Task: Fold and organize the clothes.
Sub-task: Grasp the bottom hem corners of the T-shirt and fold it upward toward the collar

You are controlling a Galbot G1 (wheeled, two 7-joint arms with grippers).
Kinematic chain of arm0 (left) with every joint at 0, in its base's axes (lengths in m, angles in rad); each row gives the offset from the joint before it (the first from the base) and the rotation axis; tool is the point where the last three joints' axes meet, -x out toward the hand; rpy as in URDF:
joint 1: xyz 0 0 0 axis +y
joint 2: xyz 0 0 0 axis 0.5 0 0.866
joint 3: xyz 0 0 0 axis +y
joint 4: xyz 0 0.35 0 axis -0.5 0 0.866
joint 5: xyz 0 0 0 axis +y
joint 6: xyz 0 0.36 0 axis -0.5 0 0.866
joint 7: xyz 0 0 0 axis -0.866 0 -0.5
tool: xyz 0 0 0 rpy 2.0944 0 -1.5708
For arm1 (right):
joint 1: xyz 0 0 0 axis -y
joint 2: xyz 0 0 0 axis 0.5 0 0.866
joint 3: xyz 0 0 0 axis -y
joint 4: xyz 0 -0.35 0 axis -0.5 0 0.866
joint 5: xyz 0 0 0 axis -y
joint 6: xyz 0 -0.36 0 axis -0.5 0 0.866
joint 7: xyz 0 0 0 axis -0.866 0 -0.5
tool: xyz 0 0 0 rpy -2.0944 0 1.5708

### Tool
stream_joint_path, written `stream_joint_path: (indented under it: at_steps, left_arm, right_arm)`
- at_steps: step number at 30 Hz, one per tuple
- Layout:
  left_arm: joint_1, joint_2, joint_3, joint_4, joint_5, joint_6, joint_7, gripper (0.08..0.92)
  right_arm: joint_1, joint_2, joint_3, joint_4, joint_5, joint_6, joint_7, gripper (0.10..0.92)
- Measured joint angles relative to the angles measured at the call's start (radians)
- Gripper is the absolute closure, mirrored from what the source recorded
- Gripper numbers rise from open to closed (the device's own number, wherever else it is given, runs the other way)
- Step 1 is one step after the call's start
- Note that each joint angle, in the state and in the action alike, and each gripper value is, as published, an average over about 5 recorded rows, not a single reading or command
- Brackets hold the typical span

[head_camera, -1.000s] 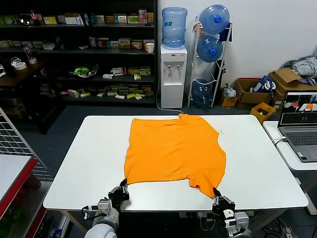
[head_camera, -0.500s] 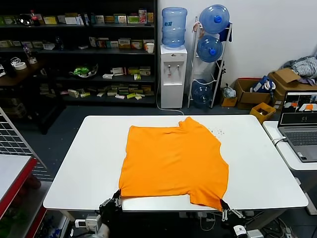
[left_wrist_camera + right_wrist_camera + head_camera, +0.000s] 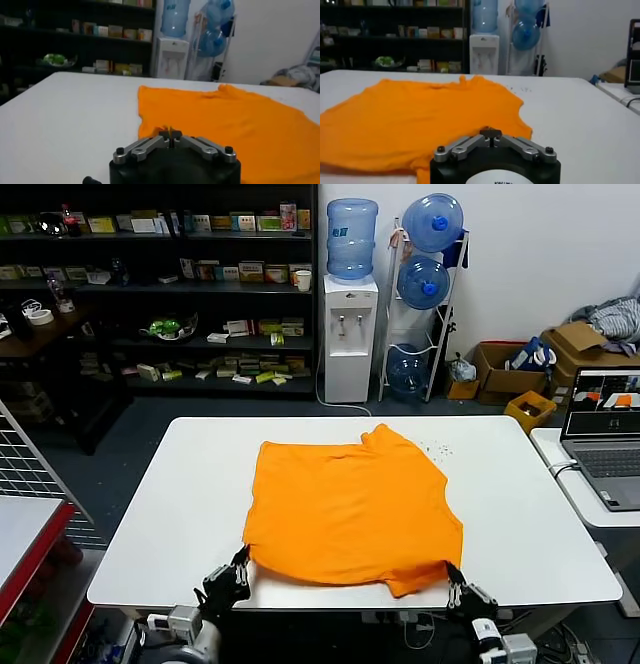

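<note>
Left gripper [image 3: 238,562] and right gripper [image 3: 455,579] sit at the white table's [image 3: 150,514] near edge, each clamped on a near corner of the bright orange short-sleeved T-shirt [image 3: 352,506]. Bare tabletop lies outboard of both; a grey laptop [image 3: 605,439] stands beyond the right gripper.

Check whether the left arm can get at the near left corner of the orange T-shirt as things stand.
Probably yes: the left end effector already sits at the T-shirt corner, shut on its edge, with nothing between.
</note>
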Motion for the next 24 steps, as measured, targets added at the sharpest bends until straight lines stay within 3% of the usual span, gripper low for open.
stream_joint_path:
  at_steps: [9, 24]
  left_arm:
    - [-0.155, -0.004, 0.047, 0.103, -0.002, -0.016, -0.006, 0.898]
    - [-0.339, -0.038, 0.095, 0.28, 0.036, 0.032, -0.088, 0.894]
  right_arm:
    - [0.189, -0.016, -0.034, -0.1, 0.028, -0.043, 0.021, 0.902]
    - [0.41, -0.004, -0.097, -0.282, 0.036, -0.065, 0.021, 0.902]
